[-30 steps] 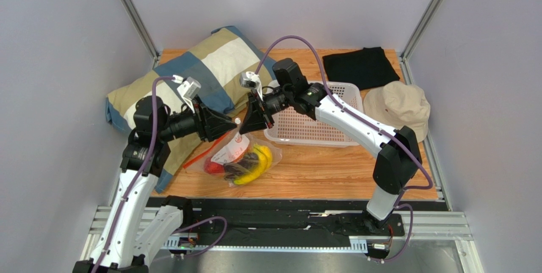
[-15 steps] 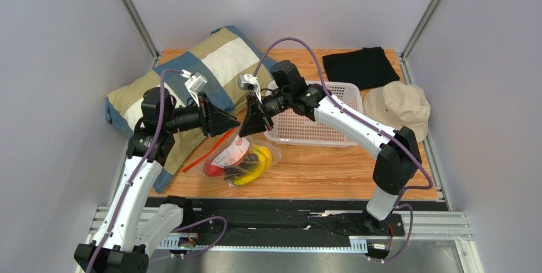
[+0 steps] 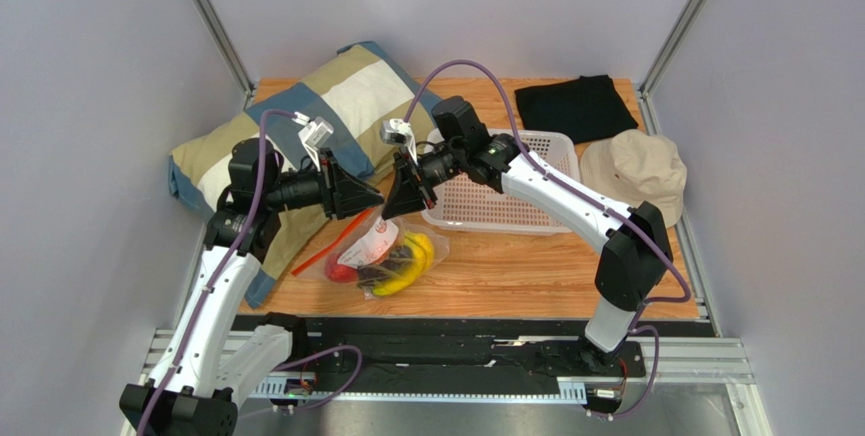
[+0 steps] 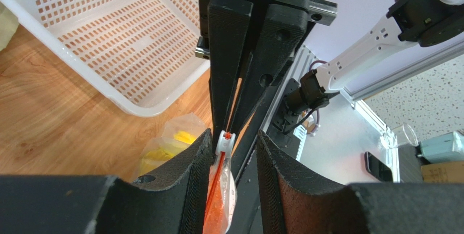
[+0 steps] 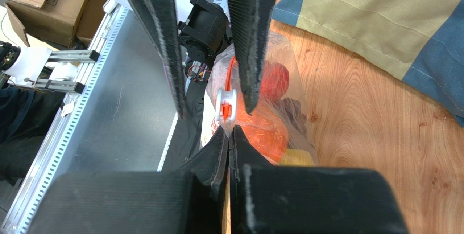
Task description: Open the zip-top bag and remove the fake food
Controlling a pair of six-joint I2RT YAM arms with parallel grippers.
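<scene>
Pinching the zip-top bag [image 3: 378,243] by its top edge with right gripper [image 5: 229,136], fingers pressed flat together on the orange zipper strip [image 3: 327,245]. Straddling the white slider [image 5: 225,105] with left gripper [image 4: 234,144], fingers apart, not clamped; slider between left pads, just beyond right fingertips. Hanging below both fingertip pairs onto the table [image 3: 528,274]: bag body, fake food [image 3: 408,259] inside. Behind right fingers: white basket [image 3: 548,142].

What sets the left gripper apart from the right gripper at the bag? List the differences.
The right gripper has its jaws shut; the left gripper has its jaws apart. The right gripper pinches the orange zipper strip of the zip-top bag; the left gripper only straddles the white slider. Both meet tip to tip at the bag's top edge.
</scene>
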